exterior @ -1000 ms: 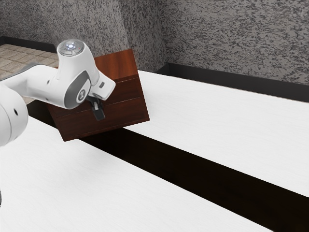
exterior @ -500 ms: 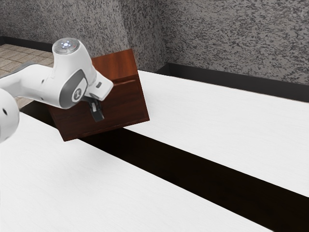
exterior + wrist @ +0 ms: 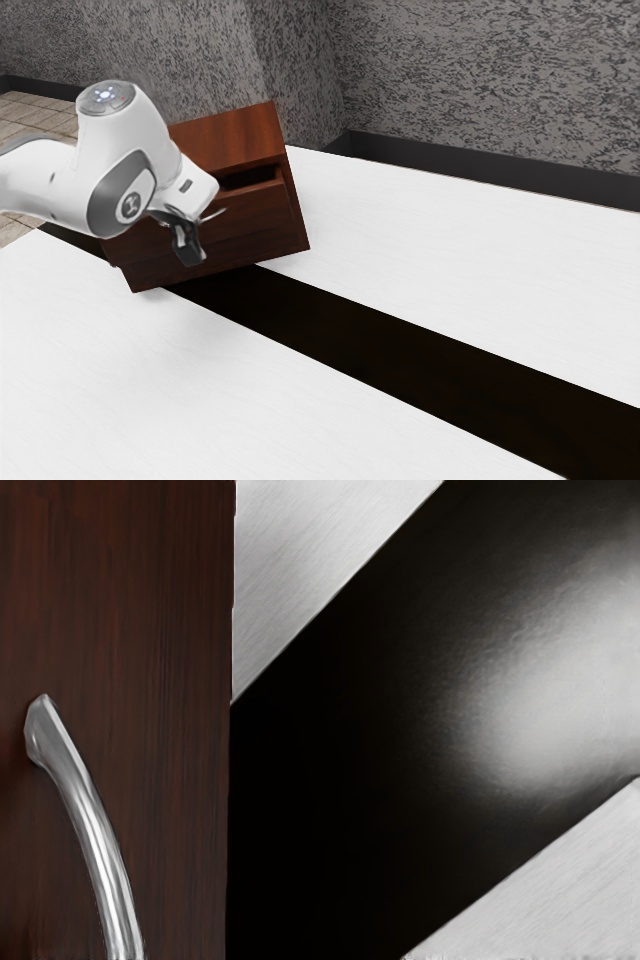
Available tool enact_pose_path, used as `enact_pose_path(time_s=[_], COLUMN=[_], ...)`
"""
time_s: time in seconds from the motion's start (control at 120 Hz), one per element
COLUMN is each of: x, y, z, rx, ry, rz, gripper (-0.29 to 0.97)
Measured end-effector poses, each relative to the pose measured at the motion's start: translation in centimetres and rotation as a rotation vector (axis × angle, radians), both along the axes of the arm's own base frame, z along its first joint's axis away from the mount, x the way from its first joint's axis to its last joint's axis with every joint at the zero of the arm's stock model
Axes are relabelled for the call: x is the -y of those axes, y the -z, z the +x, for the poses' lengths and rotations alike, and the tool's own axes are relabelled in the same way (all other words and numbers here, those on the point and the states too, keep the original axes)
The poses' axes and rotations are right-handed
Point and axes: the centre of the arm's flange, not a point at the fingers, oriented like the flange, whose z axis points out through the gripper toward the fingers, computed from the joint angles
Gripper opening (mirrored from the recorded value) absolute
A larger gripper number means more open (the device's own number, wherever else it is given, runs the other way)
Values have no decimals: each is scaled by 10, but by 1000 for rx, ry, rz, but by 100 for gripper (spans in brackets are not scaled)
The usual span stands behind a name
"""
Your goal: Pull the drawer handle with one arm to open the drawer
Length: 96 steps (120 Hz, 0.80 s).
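The wooden cabinet (image 3: 240,135) sits by the wall, with 1 drawer (image 3: 255,202) poking slightly out. White table (image 3: 450,240) and a black gap (image 3: 400,350) lie open toward the exterior view's right. The gripper (image 3: 186,243) is at the drawer front, near the curved metal handle (image 3: 85,820). Whether it is open or closed, I can't tell.
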Motion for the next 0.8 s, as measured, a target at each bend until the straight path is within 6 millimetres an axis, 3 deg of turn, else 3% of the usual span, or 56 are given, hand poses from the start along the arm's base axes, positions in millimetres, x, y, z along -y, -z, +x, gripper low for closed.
enact_pose_path(time_s=[0.042,0.425,0.592,0.8], x=[4,25,23,40], y=[-3,3,3,1], z=[-5,-35,-48,-53], rx=[3,-20,-23,-19], ry=[8,58,56,87], rz=[-5,-4,-4,-4], gripper=[43,66,66,67])
